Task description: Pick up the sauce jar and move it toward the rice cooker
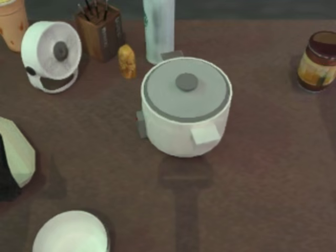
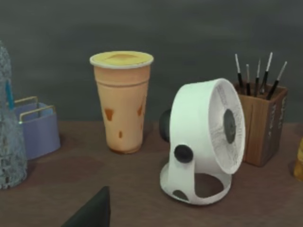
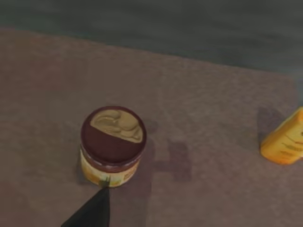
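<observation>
- The sauce jar (image 1: pixel 318 61) is seen upright on the table (image 1: pixel 262 184) at its right edge, well apart from the rice cooker (image 1: pixel 185 107) in the middle.
- In the right wrist view, the jar (image 3: pixel 112 145) is seen from above, just beyond one dark fingertip (image 3: pixel 92 210) of the right gripper; nothing is held.
- How far either gripper is open cannot be told.
- The white fan (image 2: pixel 204 143) and orange cup (image 2: pixel 122 101) are seen in the left wrist view.

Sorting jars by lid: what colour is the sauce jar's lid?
Dark brown-red, with a tan patch on top; the sauce jar's lid shows best in the right wrist view.
</observation>
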